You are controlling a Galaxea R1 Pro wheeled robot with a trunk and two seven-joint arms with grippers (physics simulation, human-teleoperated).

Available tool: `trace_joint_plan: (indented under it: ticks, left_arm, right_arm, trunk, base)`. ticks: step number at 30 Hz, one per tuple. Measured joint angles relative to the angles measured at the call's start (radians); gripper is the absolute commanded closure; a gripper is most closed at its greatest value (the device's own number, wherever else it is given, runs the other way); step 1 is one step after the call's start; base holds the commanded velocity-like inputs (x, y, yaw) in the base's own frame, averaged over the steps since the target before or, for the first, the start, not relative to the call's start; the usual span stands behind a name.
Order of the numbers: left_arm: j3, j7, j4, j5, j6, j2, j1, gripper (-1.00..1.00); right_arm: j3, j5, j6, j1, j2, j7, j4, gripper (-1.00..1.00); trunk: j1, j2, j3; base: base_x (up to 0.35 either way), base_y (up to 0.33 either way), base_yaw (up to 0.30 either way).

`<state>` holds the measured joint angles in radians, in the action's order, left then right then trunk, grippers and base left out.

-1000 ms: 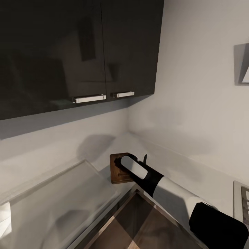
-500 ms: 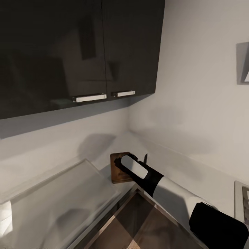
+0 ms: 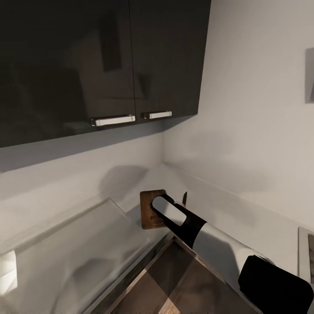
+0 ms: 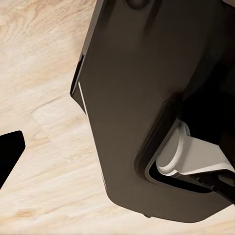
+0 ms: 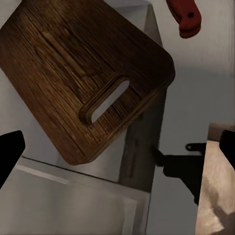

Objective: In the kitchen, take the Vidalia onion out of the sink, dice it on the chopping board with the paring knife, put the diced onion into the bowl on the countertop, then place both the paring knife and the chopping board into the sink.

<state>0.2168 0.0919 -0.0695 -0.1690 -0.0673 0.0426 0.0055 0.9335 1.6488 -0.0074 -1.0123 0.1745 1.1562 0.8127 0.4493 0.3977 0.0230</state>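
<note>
The right gripper (image 5: 117,147) has its jaws spread wide with nothing between them: its two dark fingertips (image 5: 10,152) sit at opposite edges of the right wrist view, above the board (image 5: 73,73). In the head view the right arm reaches out over the board (image 3: 148,205), its gripper end hidden behind the wrist. The left gripper's jaw state I cannot tell; the left wrist view shows a dark fingertip (image 4: 10,147) at one edge, a large black casing close up and pale wood-grain flooring behind. The board is a dark brown wooden slab with rounded corners, strong grain and a slot-shaped handle hole (image 5: 105,100) near one end. It lies flat on the grey countertop (image 3: 226,209) in the corner, just beside the steel drainboard (image 3: 83,244), with one corner stopping just short of the steel edge. It looks stiff and fairly heavy for its size, and lying flat it offers no easy pinch from above; the end by the slot seems the best hold. The knife (image 5: 185,17) lies on the countertop just beside the board, apart from it; its dark red handle shows in the wrist view, its dark blade (image 3: 185,199) in the head view. It is light, slim and probably slippery, so the handle is the place to grasp.
</note>
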Motion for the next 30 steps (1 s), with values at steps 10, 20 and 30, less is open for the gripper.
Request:
trace_joint_plan:
  ticks: [10,20,30]
  left_arm:
    - [0.0,0.0,0.0,0.0,0.0,0.0,0.0,-1.0]
    - [0.0,0.0,0.0,0.0,0.0,0.0,0.0,-1.0]
    - [0.0,0.0,0.0,0.0,0.0,0.0,0.0,-1.0]
  right_arm:
    - [0.001,0.0,-0.005,0.0,0.0,0.018,0.002,-1.0]
    - [-0.003,0.004,-0.006,0.0,0.0,0.129,0.065,-1.0]
    - [-0.008,0.004,-0.037,0.0,0.0,0.234,0.07,-1.0]
  trunk:
    - [0.0,0.0,0.013]
    - [0.0,0.0,0.016]
    - [0.0,0.0,0.016]
  base:
    - [0.0,0.0,0.0]
    - [0.0,0.0,0.0]
    - [0.0,0.0,0.0]
